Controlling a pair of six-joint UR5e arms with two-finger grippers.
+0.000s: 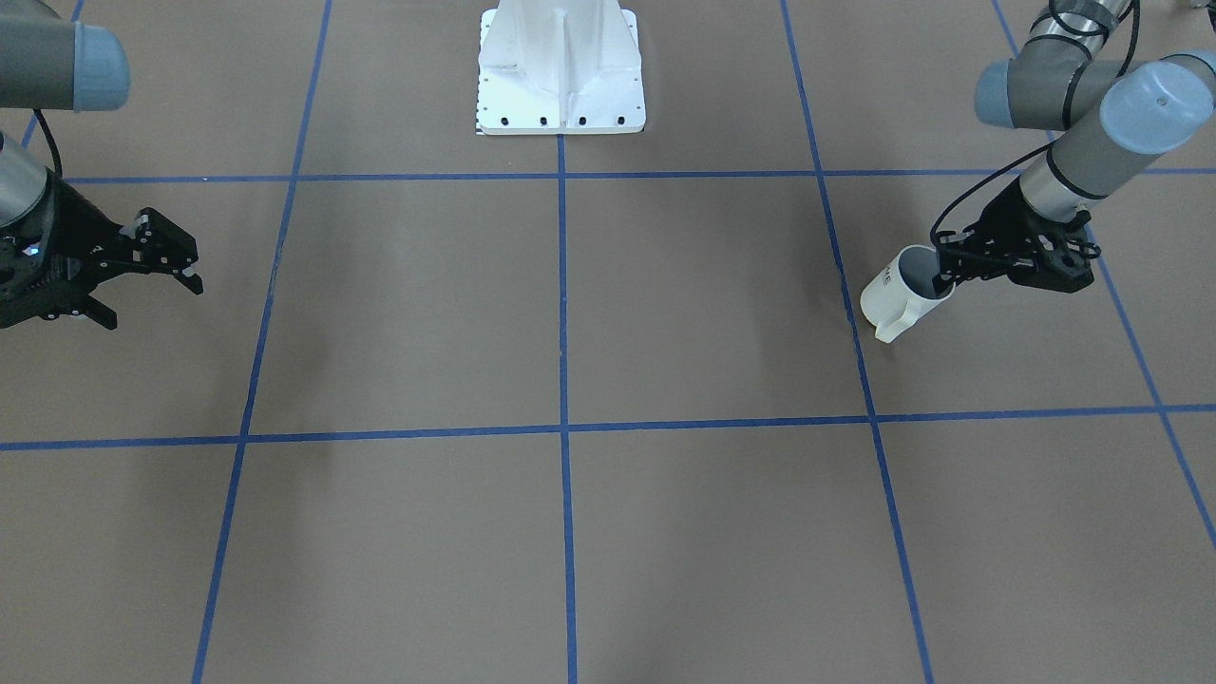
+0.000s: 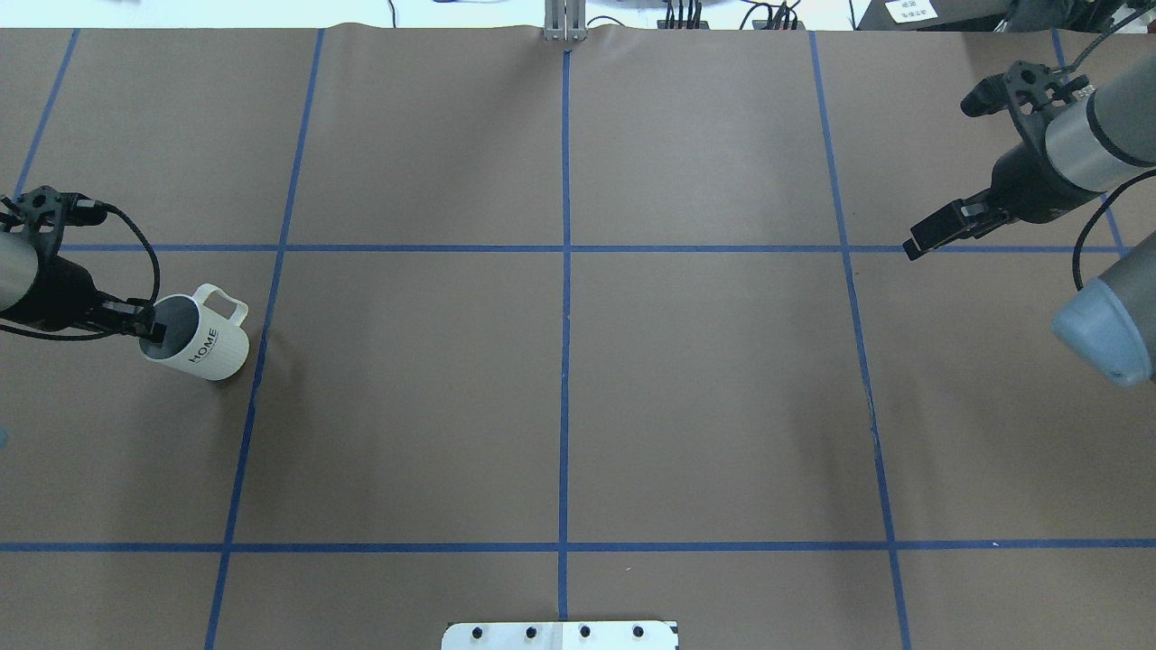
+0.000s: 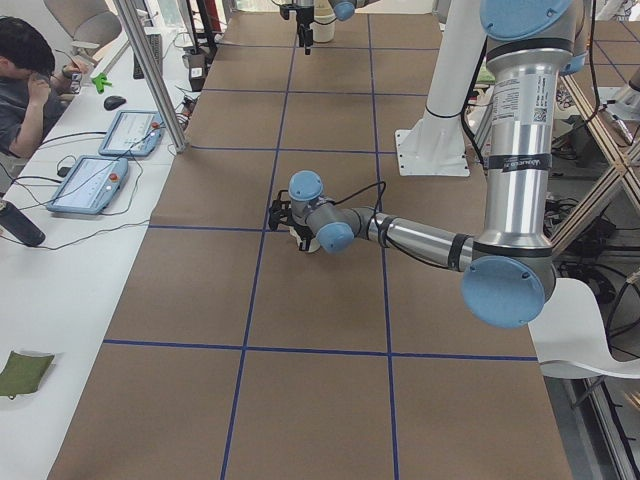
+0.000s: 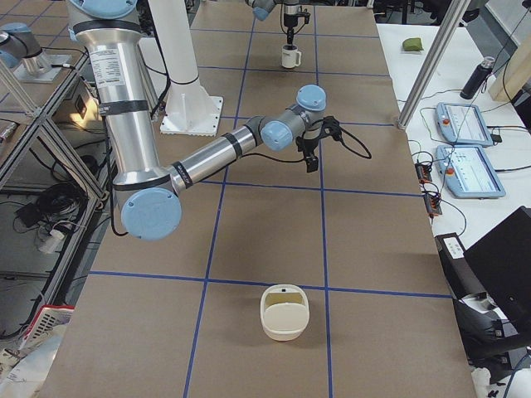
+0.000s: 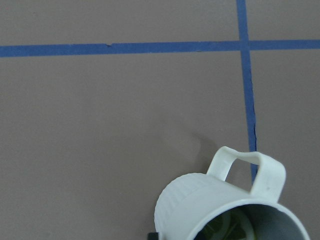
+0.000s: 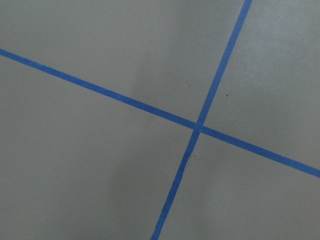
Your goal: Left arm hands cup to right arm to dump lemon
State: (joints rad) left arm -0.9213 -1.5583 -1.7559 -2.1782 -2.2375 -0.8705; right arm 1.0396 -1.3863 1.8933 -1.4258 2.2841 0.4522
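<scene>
While the left end effector (image 2: 149, 327) clamps the cup (image 2: 206, 341) at its rim (one finger inside), the right end effector (image 1: 157, 304) hangs open, empty.

A table (image 2: 704, 397) covered in brown paper, marked into large squares by blue tape lines (image 2: 565, 361). A white base plate (image 1: 560, 104) stands at the middle of the robot's edge, and a cream container (image 4: 284, 313) sits near the right end. The cup (image 2: 203, 338) is near the left end; whether it touches the paper is unclear.

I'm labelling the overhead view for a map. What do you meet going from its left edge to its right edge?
left gripper → cup → base plate → right gripper
</scene>
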